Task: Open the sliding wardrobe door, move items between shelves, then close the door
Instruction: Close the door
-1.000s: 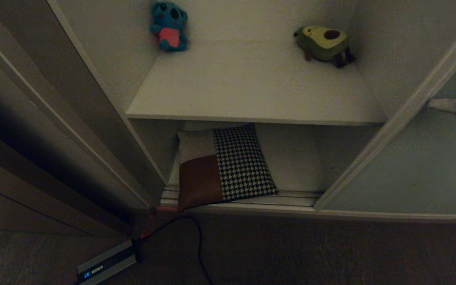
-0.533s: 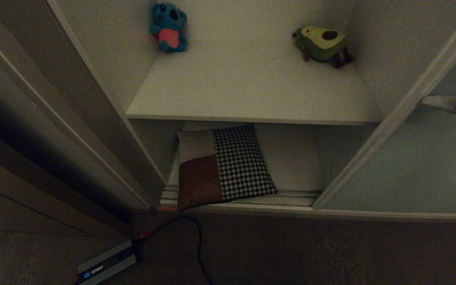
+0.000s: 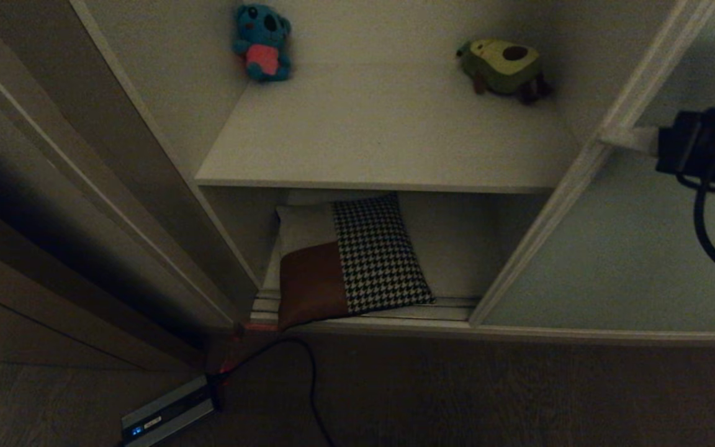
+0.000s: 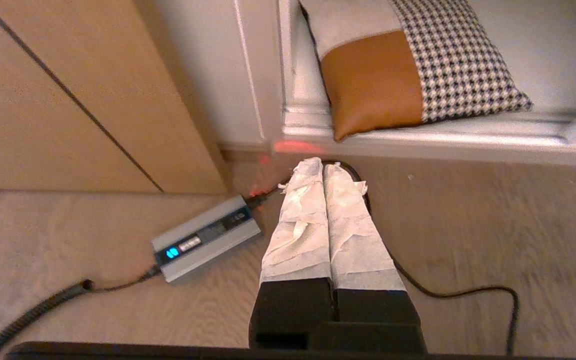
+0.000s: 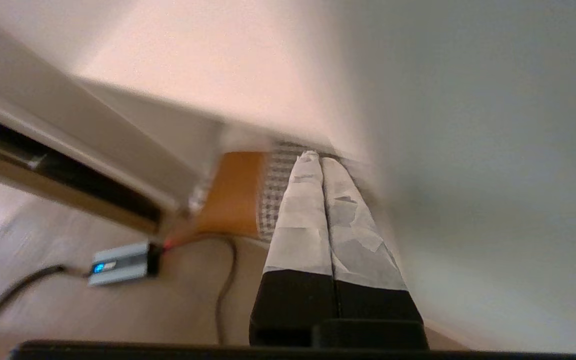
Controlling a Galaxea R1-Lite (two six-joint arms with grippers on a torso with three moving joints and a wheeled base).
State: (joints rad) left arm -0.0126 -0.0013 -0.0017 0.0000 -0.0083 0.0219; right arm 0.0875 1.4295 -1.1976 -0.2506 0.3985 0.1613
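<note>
Wardrobe interior, dim: cushion [image 3: 357,257] on lower shelf [image 3: 457,248]. Right claw [image 3: 627,138], closed and empty, at sliding door [image 3: 612,261] frame; door-sliding step, push next.

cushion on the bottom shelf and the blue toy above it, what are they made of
Cushion: woven houndstooth fabric, a plain cream cloth strip and a smooth tan panel with a soft sheen, probably leather or faux leather. Blue toy: looks like soft plush, fuzzy and rounded.
</note>
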